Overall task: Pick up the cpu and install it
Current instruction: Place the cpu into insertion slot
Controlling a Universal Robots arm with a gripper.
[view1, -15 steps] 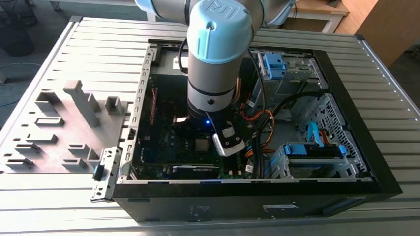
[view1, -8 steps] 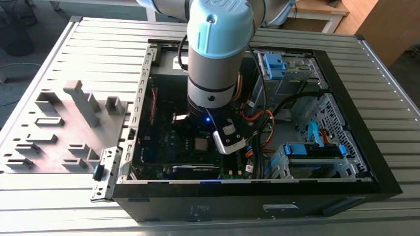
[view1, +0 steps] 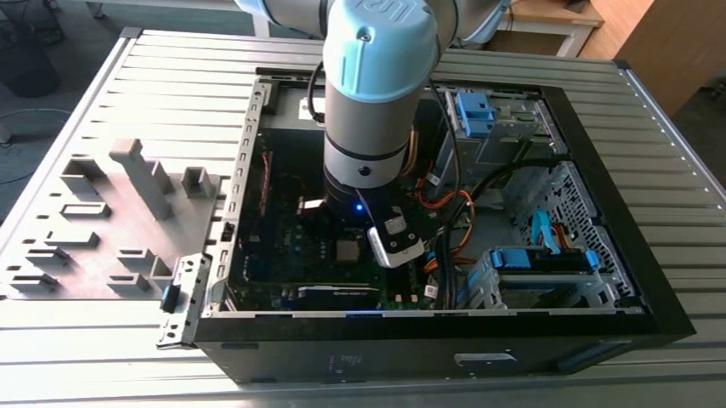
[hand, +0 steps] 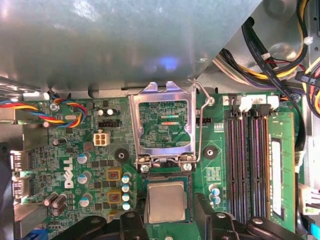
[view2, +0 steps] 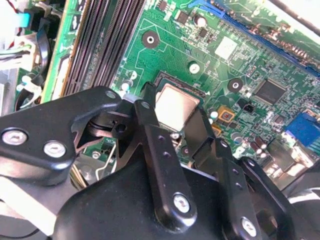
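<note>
Just below centre of the exterior view, inside the computer case (view1: 340, 361), the cpu (hand: 166, 201) is seen lying in its socket (view2: 174, 81), flanked by the spread, empty gripper (hand: 168, 214); it is judged light, rigid, slick-topped and fragile underneath, best held by opposite edges.

arm (view1: 380, 59) comes in from the top of the exterior view and points straight down – grey tube, light-blue joint cap. wrist (view1: 365, 161) is vertical, with a small blue light lit at its lower end. gripper (view2: 172, 107) is black, set low and facing down; in both wrist views its two fingers (view2: 150, 130) stand spread with a clear gap between them – jaws apart.
</note>
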